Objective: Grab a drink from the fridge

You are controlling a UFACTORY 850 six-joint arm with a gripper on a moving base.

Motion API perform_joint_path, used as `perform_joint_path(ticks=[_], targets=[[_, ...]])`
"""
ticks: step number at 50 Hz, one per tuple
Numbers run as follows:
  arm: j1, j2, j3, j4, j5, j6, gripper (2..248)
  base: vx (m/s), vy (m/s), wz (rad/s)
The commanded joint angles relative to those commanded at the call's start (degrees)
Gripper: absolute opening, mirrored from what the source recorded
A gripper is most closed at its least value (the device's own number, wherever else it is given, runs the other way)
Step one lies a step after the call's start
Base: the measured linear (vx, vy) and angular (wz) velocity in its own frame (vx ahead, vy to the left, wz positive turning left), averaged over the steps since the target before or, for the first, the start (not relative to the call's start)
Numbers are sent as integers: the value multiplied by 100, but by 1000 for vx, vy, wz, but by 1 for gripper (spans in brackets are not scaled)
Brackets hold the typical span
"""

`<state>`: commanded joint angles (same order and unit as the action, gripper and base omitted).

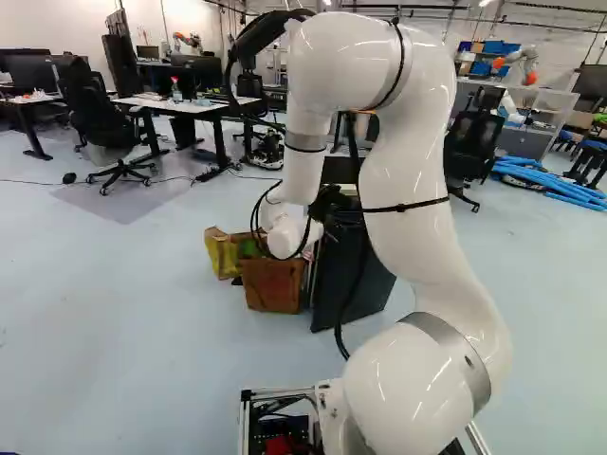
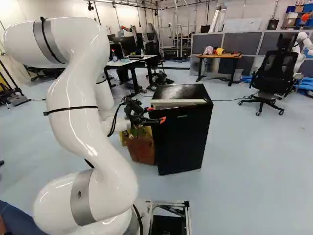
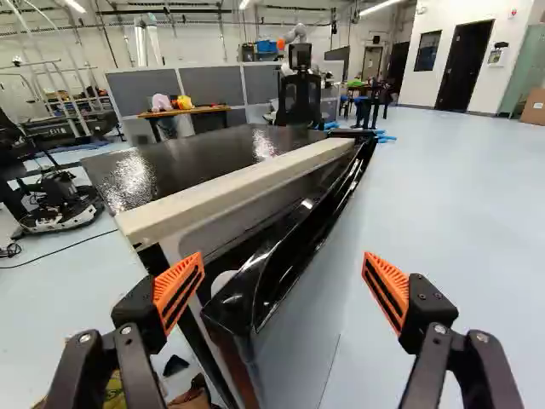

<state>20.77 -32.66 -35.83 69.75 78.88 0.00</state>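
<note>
Refrigerator: box-shaped, black; top panel glossy, finely pebbled. Front trim strip: smooth, off-white, straight. Gripper: released; ribbed orange pads spread, door edge between them. Interior: largely concealed by the door. Drink: position and appearance cannot be determined. Brown bag: beside the refrigerator, partly cut off in the wrist view. Door: ajar, edge glossy black, long recess.

Glossy white arm, grey joint bands, black straps
</note>
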Motion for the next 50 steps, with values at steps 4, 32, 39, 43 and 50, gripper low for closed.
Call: perform_joint_path(ticks=[4, 32, 39, 43, 50], targets=[[30, 39, 70, 85, 0, 0, 247, 0, 0, 0], [225, 292, 537, 675, 17, 0, 247, 0, 0, 0], [260, 350, 649, 838, 40, 0, 247, 0, 0, 0], [279, 381, 711, 939, 57, 0, 247, 0, 0, 0], [310, 427, 805, 1126, 90, 0, 247, 0, 0, 0]])
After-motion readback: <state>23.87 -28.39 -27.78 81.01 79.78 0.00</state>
